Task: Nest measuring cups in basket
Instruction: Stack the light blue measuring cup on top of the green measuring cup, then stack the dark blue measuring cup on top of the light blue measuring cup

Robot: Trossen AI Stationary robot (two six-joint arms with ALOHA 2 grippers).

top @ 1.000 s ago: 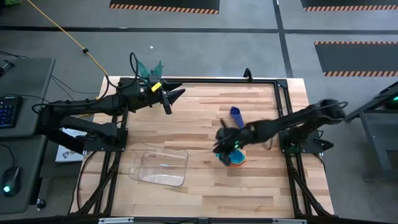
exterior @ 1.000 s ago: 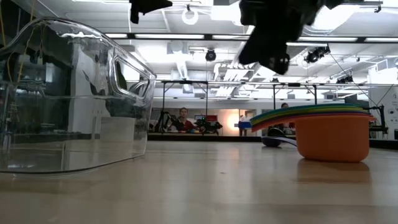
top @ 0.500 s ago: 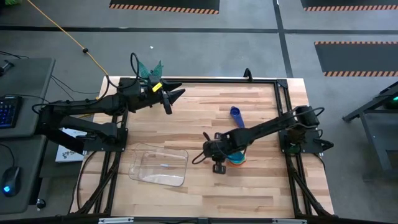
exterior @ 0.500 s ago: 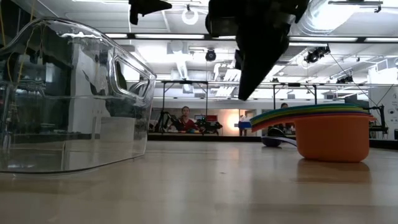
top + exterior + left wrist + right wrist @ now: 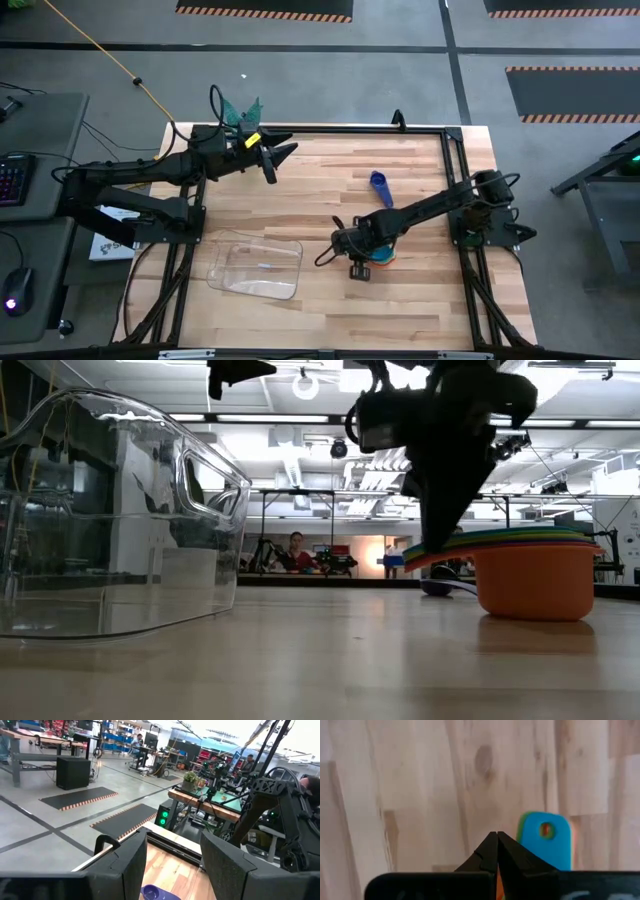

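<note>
The measuring cups (image 5: 383, 258) stand nested in one stack on the table, orange cup (image 5: 535, 582) at the bottom. Their flat handles (image 5: 440, 550) fan out level, with the light blue handle (image 5: 545, 845) on top. One dark blue cup (image 5: 380, 183) lies apart, farther back. The clear basket (image 5: 257, 266) rests on its base left of the stack, and it looms large in the low view (image 5: 100, 520). My right gripper (image 5: 356, 262) is shut, pointing down beside the handle ends (image 5: 496, 836). My left gripper (image 5: 285, 152) hovers open at the far left (image 5: 172, 865). My right gripper's shut fingers (image 5: 432, 540) come from above, pointing down, right beside the free end of the stacked handles (image 5: 540, 832). I cannot tell whether they touch the handles. The stack stands upright on the table.
A green leaf-shaped thing shows near the table's far left corner. Bare wood lies between the basket and the stack and along the near edge. A black frame rail (image 5: 340, 130) runs along the far edge. People show far off in the room (image 5: 295, 550).
My right gripper swung from above the stack toward the table's left and near edge. It then came down beside the ends of the stacked handles. The cups and the basket stayed put.
</note>
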